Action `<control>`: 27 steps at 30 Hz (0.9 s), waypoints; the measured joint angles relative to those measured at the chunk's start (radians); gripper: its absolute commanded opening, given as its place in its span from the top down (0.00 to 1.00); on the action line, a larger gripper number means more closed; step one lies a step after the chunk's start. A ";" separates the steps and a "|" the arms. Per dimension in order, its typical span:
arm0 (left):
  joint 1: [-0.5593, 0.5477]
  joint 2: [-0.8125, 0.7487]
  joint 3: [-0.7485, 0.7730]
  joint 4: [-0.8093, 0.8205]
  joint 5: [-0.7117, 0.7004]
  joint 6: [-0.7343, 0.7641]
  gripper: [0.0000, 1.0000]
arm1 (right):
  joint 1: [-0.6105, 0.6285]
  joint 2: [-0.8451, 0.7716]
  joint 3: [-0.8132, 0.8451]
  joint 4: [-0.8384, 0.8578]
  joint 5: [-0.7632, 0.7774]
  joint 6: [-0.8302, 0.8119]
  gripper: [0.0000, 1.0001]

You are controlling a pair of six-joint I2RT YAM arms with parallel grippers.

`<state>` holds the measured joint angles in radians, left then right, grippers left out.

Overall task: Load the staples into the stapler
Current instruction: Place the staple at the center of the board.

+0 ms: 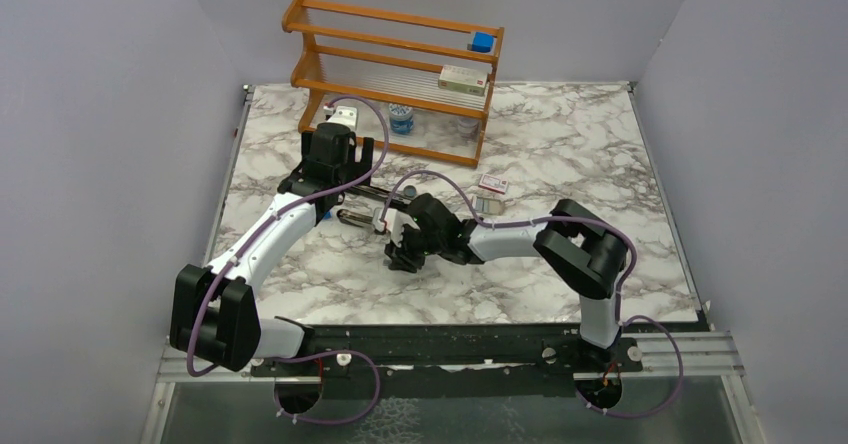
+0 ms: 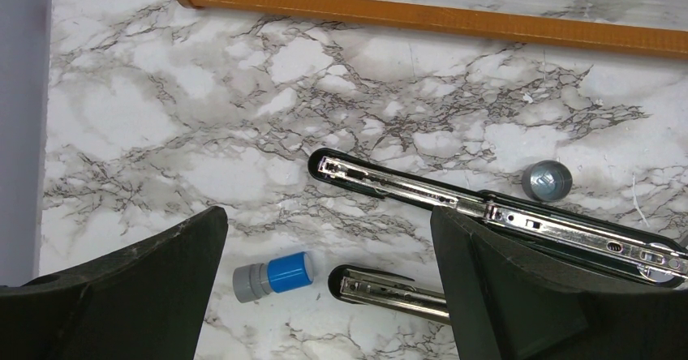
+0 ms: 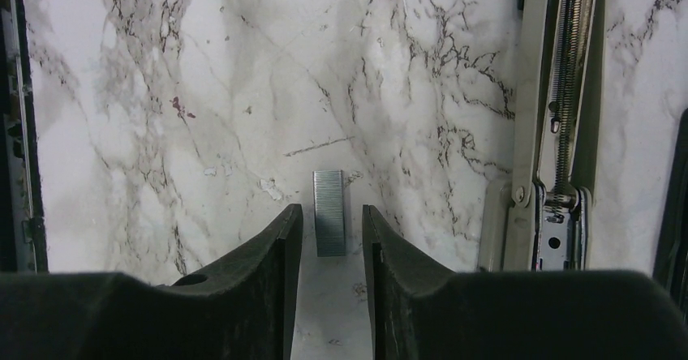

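- Right gripper (image 3: 333, 222) is low over the marble table (image 3: 203, 92), jaws slightly parted, gripping nothing.
- Staples (image 3: 329, 206) lie flat between its fingertips, touching neither.
- Stapler (image 3: 552, 133) lies hinged open nearby.
- Left gripper (image 2: 328, 222) is spread wide above the stapler, holding nothing.

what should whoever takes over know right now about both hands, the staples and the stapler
Left hand: open wide over the stapler, holding nothing.
Right hand: open, fingers either side of a staple strip lying flat on the marble table, not gripping it.
Done: stapler lies opened, silver channel exposed.
Left: grip the strip, seat it in the channel, close the stapler.
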<state>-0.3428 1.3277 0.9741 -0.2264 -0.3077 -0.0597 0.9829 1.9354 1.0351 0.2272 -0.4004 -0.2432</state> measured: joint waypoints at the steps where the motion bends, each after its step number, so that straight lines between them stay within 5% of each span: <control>1: 0.000 0.000 0.000 0.000 0.000 0.000 0.01 | 0.000 0.000 0.000 0.001 0.000 0.000 0.63; 16: 0.000 0.000 0.000 0.000 -0.035 0.000 0.01 | 0.000 -0.294 -0.134 0.118 -0.156 -0.008 0.61; 27: 0.002 -0.011 0.000 0.000 -0.047 0.000 0.01 | -0.001 -0.373 -0.159 0.011 -0.032 0.069 0.53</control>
<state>-0.3412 1.3167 0.9741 -0.2264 -0.3550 -0.0597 0.9817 1.5627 0.8761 0.2379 -0.4320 -0.1741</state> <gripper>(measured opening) 0.991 0.462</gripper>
